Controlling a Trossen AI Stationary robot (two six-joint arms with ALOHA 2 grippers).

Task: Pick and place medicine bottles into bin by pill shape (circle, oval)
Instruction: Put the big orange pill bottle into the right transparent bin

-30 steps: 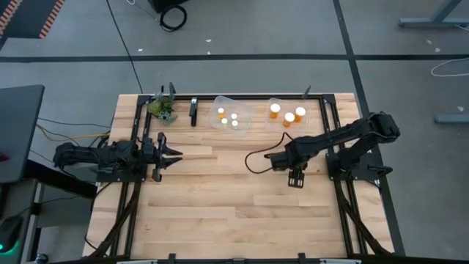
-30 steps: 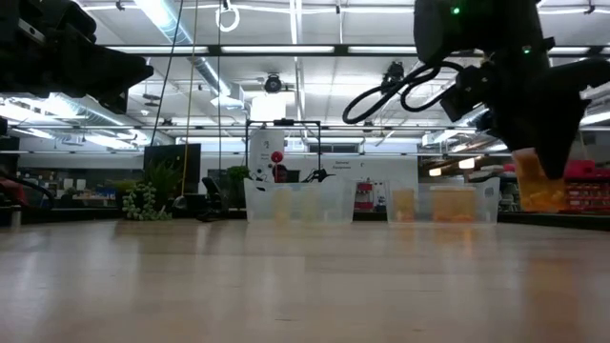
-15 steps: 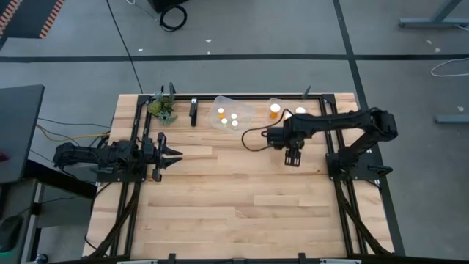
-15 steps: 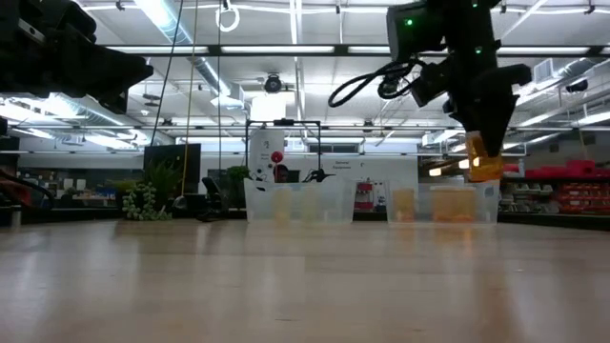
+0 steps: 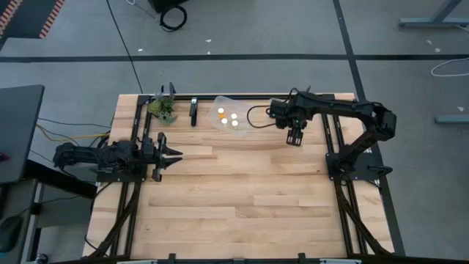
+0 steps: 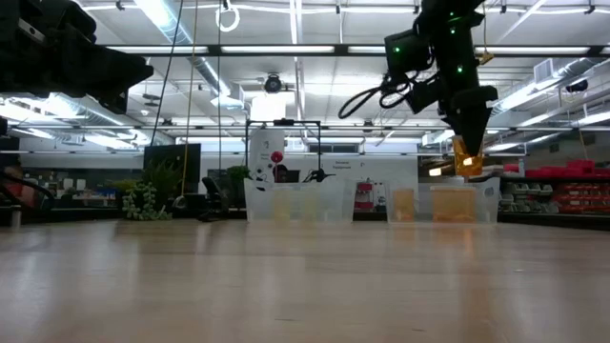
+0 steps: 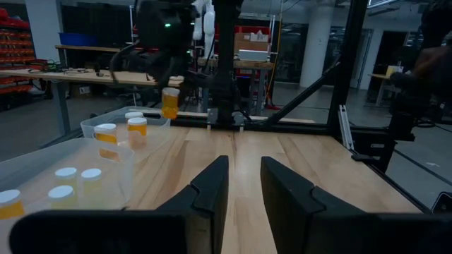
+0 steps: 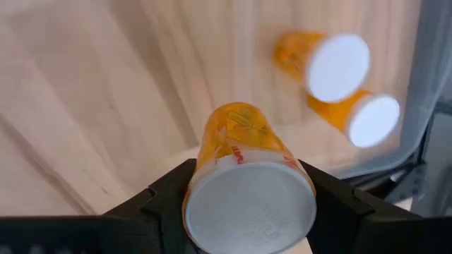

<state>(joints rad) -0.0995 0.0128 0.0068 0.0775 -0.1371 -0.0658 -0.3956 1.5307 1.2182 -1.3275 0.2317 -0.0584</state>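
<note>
High view: we've got the right gripper [image 5: 294,136] up at about 1 o'clock on the table [image 5: 220,198], hanging over the near edge of the right bin [image 6: 443,203]. It's clamped on a bottle [image 8: 244,166]; the wrist cam shows the white cap toward us, amber body pinched between both fingers [image 8: 159,194], so it's held by the sides w/ the body pointing down, ready to drop. Low view has the bottle's bottom about level with the bin rim, amber glint under the gripper.

Three bottles [image 8: 339,67] already lie below in that bin, caps showing. We read these as the wider ones, so that's prob. why this one goes here. The left bin [image 5: 231,114], at 12 o'clock, holds small white-capped bottles [image 5: 227,117]. Can't read pill shape from any view.

Left gripper [image 5: 170,153] is parked at 9 o'clock, fingers [image 7: 212,187] apart, nothing between them. It's waiting, pointing across the table. The plant [image 5: 163,108] at 11 o'clock and a dark item [image 5: 193,111] beside it are clear of the action.

Our call: transport nearly done, release comes next. Gripper looks close to the bin's near wall, so a bit more reach in would keep the bottle from clipping the rim.
</note>
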